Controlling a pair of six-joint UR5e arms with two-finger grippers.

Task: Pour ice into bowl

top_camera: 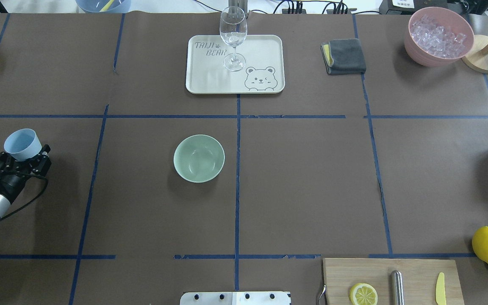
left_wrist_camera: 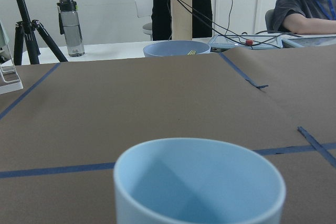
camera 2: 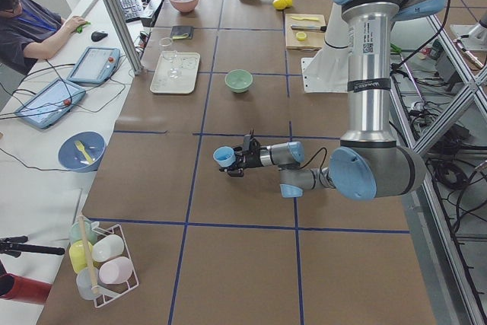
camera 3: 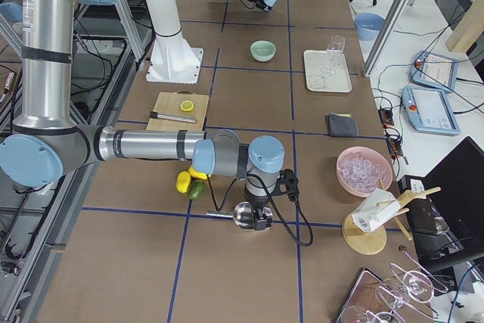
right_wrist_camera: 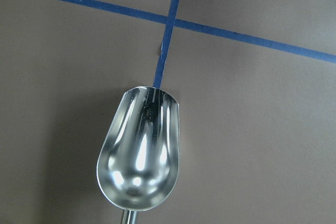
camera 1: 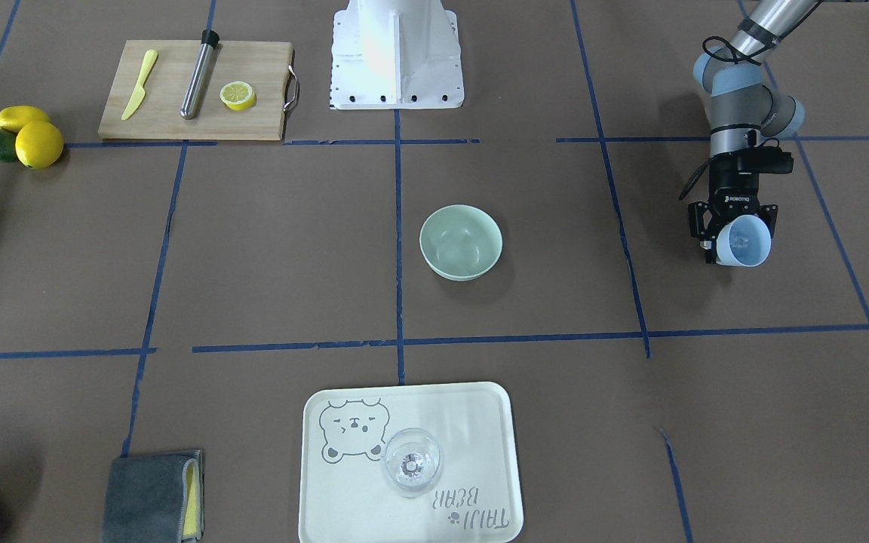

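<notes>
The pale mint-green bowl point(camera 1: 461, 243) stands empty near the table's middle; it also shows in the overhead view point(top_camera: 198, 158). My left gripper point(camera 1: 736, 230) is shut on a light blue cup point(camera 1: 742, 243), held above the table well off to the bowl's side point(top_camera: 22, 144). A faint glassy glint shows inside the cup; its bottom is hidden in the left wrist view point(left_wrist_camera: 199, 182). Ice point(top_camera: 438, 33) fills the pink container. My right gripper point(camera 3: 261, 221) is open above an empty metal scoop point(right_wrist_camera: 139, 153) on the table at the far right end.
A tray point(top_camera: 210, 80) with a clear glass point(top_camera: 233, 36) lies beyond the bowl. A grey cloth point(top_camera: 344, 56), the pink container point(top_camera: 422, 57), a cutting board point(camera 1: 170, 113) with half a lemon, knife and metal rod, lemons point(camera 1: 38, 143) and the robot base point(camera 1: 397, 53) ring the table.
</notes>
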